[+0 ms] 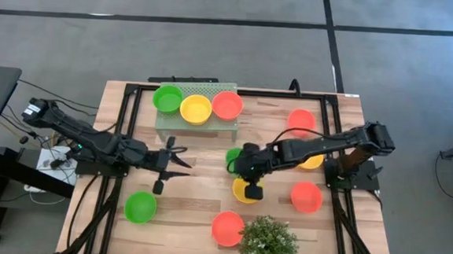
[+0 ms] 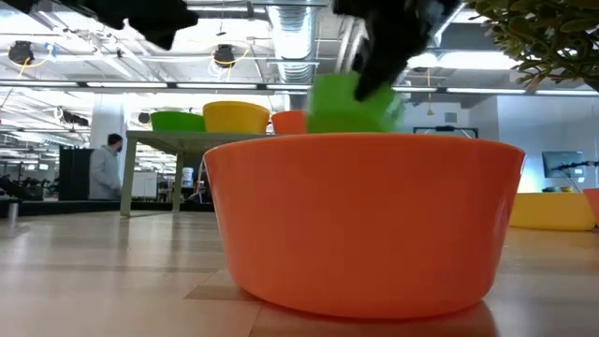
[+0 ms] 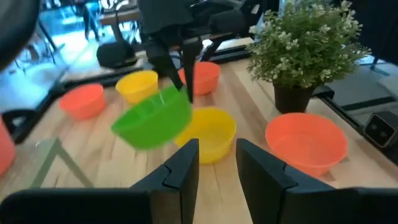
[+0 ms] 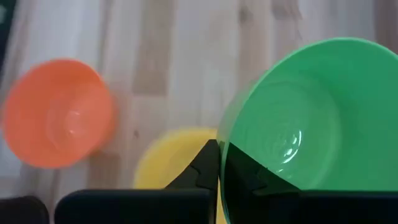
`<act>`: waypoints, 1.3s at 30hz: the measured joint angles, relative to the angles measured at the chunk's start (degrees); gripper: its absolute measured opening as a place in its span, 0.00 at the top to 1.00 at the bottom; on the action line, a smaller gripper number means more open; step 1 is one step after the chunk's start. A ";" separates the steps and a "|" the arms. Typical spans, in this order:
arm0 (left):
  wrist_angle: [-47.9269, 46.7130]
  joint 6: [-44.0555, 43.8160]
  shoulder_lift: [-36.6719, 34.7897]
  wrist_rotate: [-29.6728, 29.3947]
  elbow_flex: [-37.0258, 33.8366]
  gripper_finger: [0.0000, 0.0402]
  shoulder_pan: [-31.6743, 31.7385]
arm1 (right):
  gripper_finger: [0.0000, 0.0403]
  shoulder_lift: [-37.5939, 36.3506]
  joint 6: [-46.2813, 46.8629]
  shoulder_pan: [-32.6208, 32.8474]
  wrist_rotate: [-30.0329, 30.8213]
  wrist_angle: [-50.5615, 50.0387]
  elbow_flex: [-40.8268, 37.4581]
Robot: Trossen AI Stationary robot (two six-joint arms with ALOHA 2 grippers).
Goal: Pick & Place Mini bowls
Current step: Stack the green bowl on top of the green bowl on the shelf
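Note:
My right gripper (image 1: 241, 164) is shut on a green mini bowl (image 3: 152, 118) and holds it above the table's middle, over a yellow bowl (image 1: 245, 190). My left gripper (image 3: 216, 163) stands open with nothing in it, to the left of the middle, pointing at that bowl. Green (image 1: 167, 98), yellow (image 1: 196, 109) and red-orange (image 1: 227, 105) bowls rest on the pale green stand (image 1: 199, 127). More bowls sit base down on the table: green (image 1: 140, 207), red-orange (image 1: 227, 227), (image 1: 306, 196), (image 1: 301, 120), and a yellow one (image 1: 313, 161) partly under my right arm. My right gripper pinches the green bowl's rim (image 4: 225, 142), one finger inside the bowl and one outside its wall. The fingers (image 3: 186, 81) come slanting down from above. The bowl hangs tilted below them, lifted clear of the table and of the yellow bowl beneath.
A bushy potted plant (image 1: 267, 241) stands at the near edge, right of the near red-orange bowl. A black frame (image 1: 133, 113) runs round the tabletop. Bare wood lies between my left gripper and the near green bowl.

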 joint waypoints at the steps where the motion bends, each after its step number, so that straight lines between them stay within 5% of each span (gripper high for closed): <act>1: 1.36 1.18 1.20 -0.02 0.00 0.73 0.00 | 0.99 0.91 -0.68 0.56 0.01 1.05 0.79; 10: 5.10 4.09 7.96 0.27 0.00 0.73 2.57 | 0.99 13.32 -9.82 2.71 -4.42 6.30 9.00; 17: 5.25 3.69 11.95 13.99 -0.02 0.73 3.28 | 0.99 19.83 -14.50 2.20 -4.67 4.61 16.69; 39: 5.19 4.06 18.41 14.12 0.02 0.75 3.39 | 0.98 20.99 -16.01 1.01 -8.11 4.64 19.18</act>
